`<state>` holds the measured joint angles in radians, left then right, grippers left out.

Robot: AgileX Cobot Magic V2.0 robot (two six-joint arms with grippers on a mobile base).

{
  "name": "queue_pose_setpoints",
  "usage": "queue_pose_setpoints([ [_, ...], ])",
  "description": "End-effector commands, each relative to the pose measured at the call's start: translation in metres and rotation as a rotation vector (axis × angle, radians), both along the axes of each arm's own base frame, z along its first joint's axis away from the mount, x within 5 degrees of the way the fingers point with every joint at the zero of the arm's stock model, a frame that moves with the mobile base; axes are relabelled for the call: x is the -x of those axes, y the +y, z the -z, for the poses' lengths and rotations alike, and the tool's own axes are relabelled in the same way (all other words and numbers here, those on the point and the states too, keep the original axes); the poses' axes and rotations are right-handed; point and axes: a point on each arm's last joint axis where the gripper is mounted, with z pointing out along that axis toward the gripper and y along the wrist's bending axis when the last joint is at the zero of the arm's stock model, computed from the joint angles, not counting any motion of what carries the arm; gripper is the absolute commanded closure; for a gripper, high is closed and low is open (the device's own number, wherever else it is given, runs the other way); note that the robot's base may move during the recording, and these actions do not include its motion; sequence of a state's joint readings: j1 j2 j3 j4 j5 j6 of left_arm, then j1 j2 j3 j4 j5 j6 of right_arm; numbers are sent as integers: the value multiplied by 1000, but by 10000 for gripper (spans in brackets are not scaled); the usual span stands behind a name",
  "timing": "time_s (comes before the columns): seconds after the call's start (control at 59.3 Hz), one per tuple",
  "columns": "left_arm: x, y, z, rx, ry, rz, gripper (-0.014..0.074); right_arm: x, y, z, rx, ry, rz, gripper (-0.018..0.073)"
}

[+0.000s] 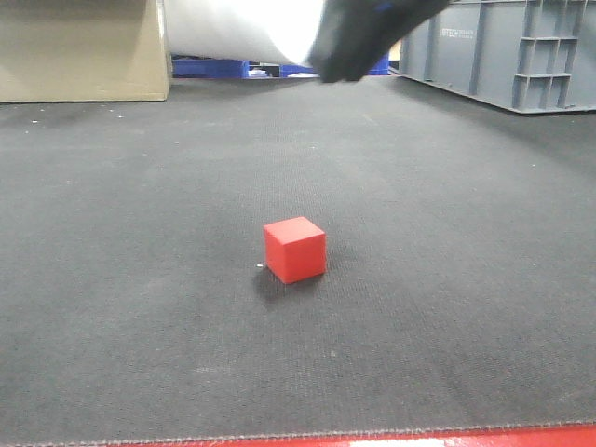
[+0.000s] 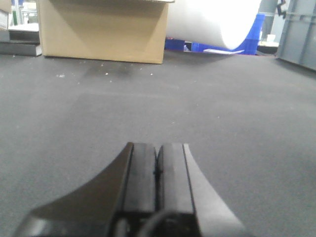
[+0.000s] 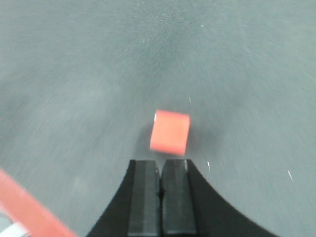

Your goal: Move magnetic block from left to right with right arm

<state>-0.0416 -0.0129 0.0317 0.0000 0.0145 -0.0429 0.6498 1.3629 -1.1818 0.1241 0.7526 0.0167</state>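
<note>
From the front, the block (image 1: 295, 249) sits alone on the mat (image 1: 112, 279) — my right arm (image 1: 358, 37) is a dark blur up top, cut off.

Left wrist: the left gripper (image 2: 158, 165) is pressed shut, holding nothing.

Right wrist: the right gripper (image 3: 160, 185) is closed too, empty, above the blurry block (image 3: 170, 132). I should open wide, then come straight down over it — I can't tell how high I am.

Front view: low, level, across the dark mat (image 1: 140, 354). Left wrist view: low, forward past its fingers. Right wrist view: downward (blurred); shares red cube (image 3: 170, 132) with front.
</note>
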Motion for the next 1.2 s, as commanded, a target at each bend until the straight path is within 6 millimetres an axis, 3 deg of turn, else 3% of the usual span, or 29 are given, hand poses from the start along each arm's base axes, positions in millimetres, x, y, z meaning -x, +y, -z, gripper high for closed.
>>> queue_pose_setpoints([
  [0.0, 1, 0, -5, 8, -90, 6, 713, 18, -17, -20, -111, -141, 23, 501],
  [0.169, 1, 0, -5, 8, -90, 6, 713, 57, -49, -17, -214, -279, 44, 501],
  [0.557, 1, 0, -5, 8, -90, 6, 713, 142, -113, 12, -372, -485, 59, 501],
  [0.759, 1, 0, -5, 8, -90, 6, 713, 160, -127, 8, -427, -554, 58, 501],
  [1.181, 1, 0, -5, 8, -90, 6, 712, 160, -128, 6, -433, -574, 59, 501],
])
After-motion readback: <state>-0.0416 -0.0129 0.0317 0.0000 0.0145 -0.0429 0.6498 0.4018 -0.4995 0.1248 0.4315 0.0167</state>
